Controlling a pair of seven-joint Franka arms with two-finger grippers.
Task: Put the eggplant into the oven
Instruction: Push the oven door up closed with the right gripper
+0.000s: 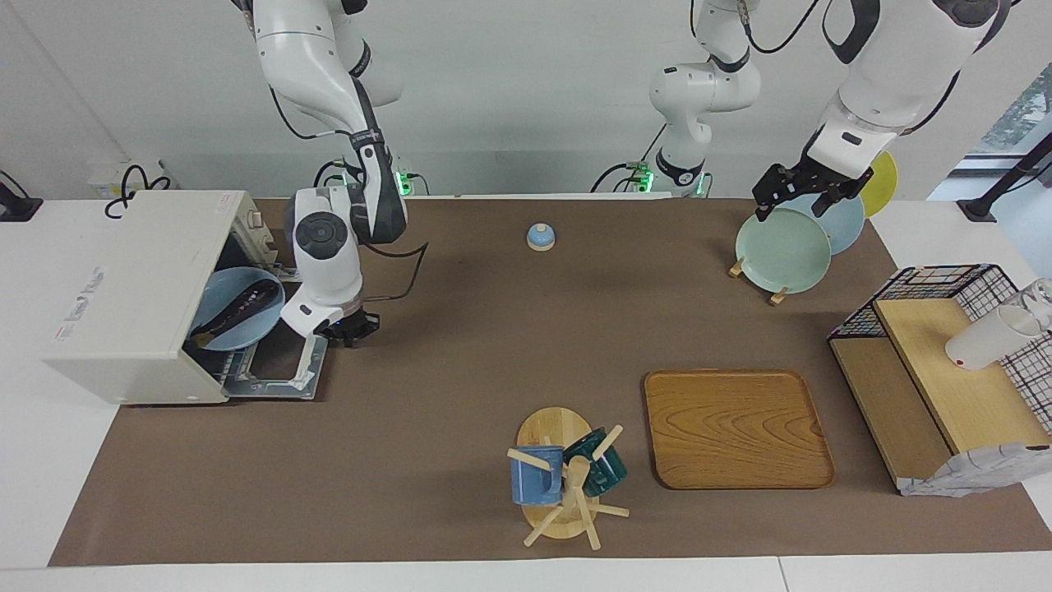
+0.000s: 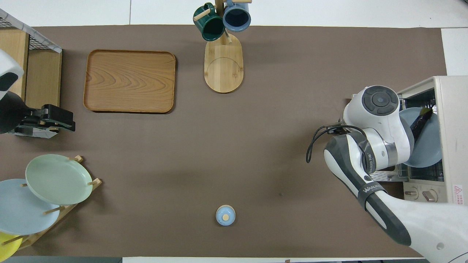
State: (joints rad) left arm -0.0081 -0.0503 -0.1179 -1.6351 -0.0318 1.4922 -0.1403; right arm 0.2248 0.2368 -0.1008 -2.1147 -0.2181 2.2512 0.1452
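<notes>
Oven [image 1: 131, 296] mouth blocked by blue plate [image 1: 234, 308], lowered door [image 1: 275, 374], right gripper [image 1: 349, 329]; table [image 1: 460, 329] centre open

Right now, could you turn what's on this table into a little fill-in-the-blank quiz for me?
1. The eggplant lies on a blue ____ inside the oven.
2. The oven's door hangs ____.
3. The mug tree holds ____ mugs.
4. The left gripper hovers over the rack of ____, while the right gripper is beside the oven door.

Missing words: plate; open; two; plates
</notes>
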